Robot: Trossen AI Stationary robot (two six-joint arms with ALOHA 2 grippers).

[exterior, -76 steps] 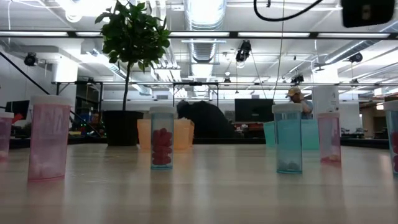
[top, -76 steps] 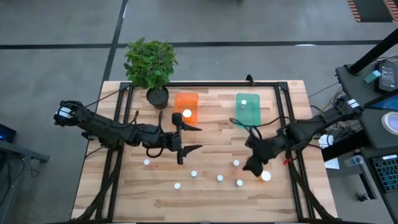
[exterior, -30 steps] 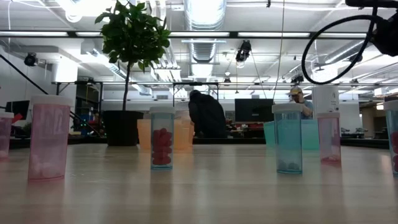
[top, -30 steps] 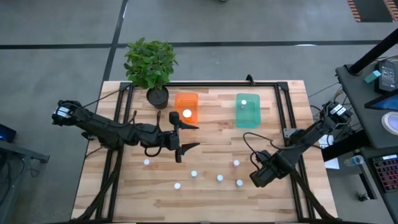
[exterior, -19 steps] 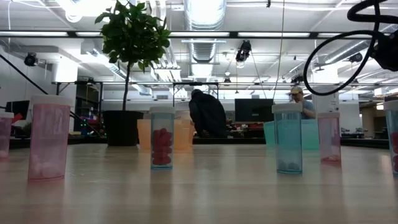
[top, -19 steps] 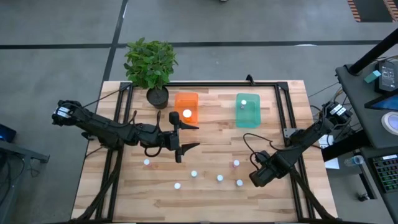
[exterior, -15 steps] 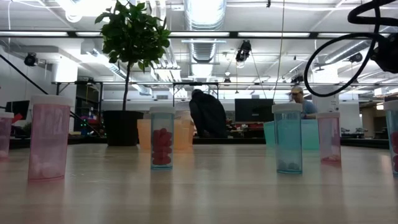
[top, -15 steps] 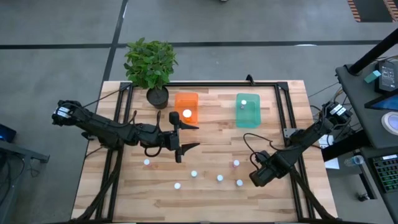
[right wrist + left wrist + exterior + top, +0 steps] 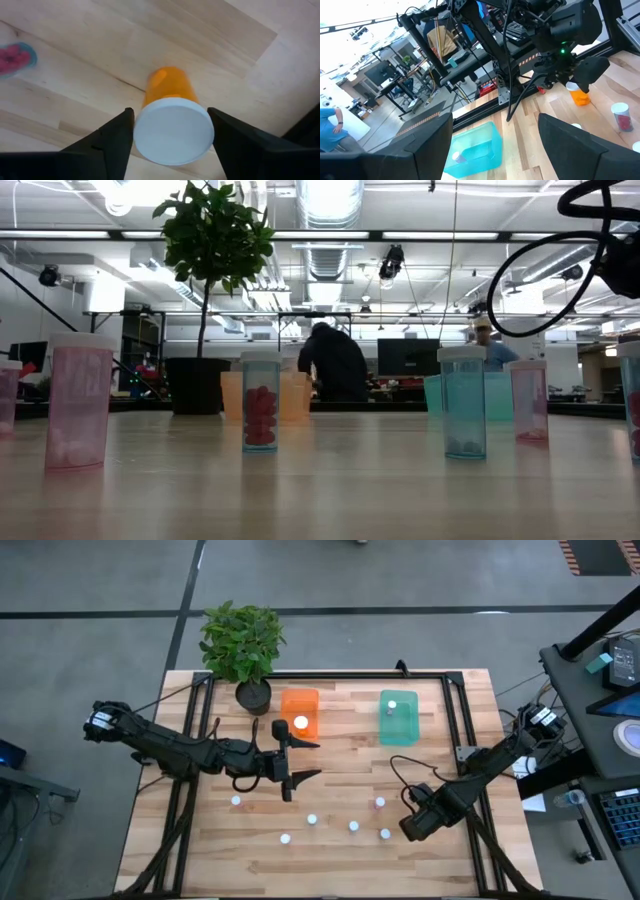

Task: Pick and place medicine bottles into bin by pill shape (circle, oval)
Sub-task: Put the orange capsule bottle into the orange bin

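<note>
An orange bottle (image 9: pixel 167 82) with a wide white cap (image 9: pixel 173 131) stands on the table (image 9: pixel 340 860) directly under the right pincer (image 9: pixel 413 827), which brackets it, one side of the pincer on each side of the cap. Whether the pincer is already clenched on the bottle or only close around it cannot be told. From the left wrist view the same bottle (image 9: pixel 579 95) shows upright beneath the dark right pincer.

Just beside the right pincer, toward the table's middle, stand two small bottles (image 9: pixel 385 834) (image 9: pixel 379 803), and past them three more (image 9: pixel 353 827) (image 9: pixel 311 820) (image 9: pixel 285 838). One bottle (image 9: pixel 236 802) stands well apart from it, closer to the left arm.

The teal bin (image 9: pixel 410 730) lies beyond the right pincer toward the far edge, with one white-capped bottle (image 9: pixel 391 706) inside. The orange bin (image 9: pixel 288 705) lies farther off, just ahead of the left pincer (image 9: pixel 318 760), and holds one bottle (image 9: pixel 300 723).

The left pincer hangs released, jaws wide apart, above the table's middle and holding nothing.

A plant (image 9: pixel 243 640) in a black pot stands next to the orange bin, on the side away from the right pincer.

In the low view, a person (image 9: pixel 335 365) bends over in the room behind the table.
</note>
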